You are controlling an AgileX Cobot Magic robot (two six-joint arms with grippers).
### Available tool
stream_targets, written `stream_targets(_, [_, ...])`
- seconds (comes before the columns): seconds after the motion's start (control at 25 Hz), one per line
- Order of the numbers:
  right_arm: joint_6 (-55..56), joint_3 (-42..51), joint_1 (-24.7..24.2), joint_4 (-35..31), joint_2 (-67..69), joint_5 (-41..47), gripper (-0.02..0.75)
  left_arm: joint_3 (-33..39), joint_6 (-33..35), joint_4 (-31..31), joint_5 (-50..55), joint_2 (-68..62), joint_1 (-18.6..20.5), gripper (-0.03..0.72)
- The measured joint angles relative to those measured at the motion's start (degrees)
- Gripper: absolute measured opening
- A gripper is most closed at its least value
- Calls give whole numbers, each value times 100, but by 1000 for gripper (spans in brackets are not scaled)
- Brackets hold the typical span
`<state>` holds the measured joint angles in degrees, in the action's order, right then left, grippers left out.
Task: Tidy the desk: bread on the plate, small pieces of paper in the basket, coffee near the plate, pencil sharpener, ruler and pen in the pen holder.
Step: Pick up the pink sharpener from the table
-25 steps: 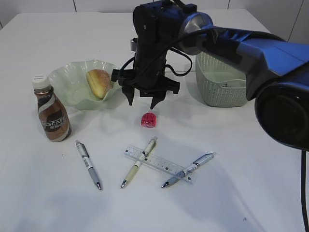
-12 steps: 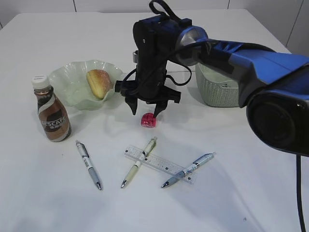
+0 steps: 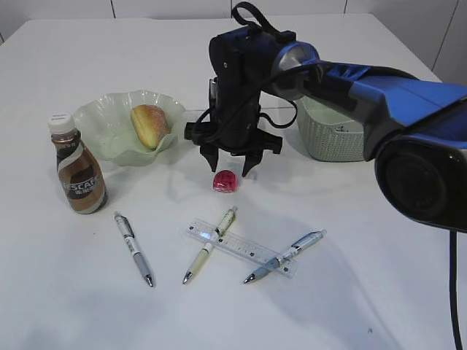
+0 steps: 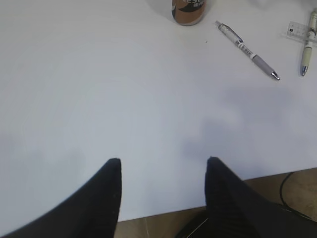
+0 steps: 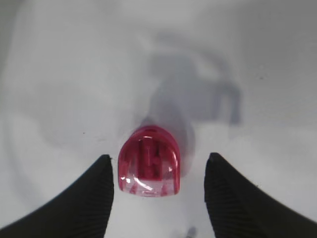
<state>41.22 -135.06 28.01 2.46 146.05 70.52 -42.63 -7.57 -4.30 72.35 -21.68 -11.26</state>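
A red translucent pencil sharpener [image 3: 225,181] [image 5: 148,161] lies on the white desk [image 3: 350,240]. My right gripper [image 3: 227,169] [image 5: 159,157] hangs open just above it, one finger on each side, not touching. The bread [image 3: 149,124] rests in the green plate [image 3: 98,109], and the coffee [image 3: 80,171] [image 4: 188,10] stands beside the plate. A clear ruler [image 3: 241,248] lies under two pens [image 3: 210,244] [image 3: 284,257]; a third pen [image 3: 133,248] [image 4: 247,47] lies apart. My left gripper [image 4: 163,160] is open and empty at the desk's near edge. The pen holder and paper are out of view.
The sage-green basket [image 3: 336,135] stands behind and to the right of my right arm [image 3: 379,80]. The desk's near edge [image 4: 163,210] runs just beneath the left fingers.
My right gripper has come down and slightly to the right, closing in over the pencil sharpener with its jaws still open. Nothing else has moved.
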Motion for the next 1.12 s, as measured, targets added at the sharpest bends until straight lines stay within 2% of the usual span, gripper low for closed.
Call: stream_targets(1.12, [0,-3,-11,-55,131,10,461,0,-8,0,0,-279,0,377])
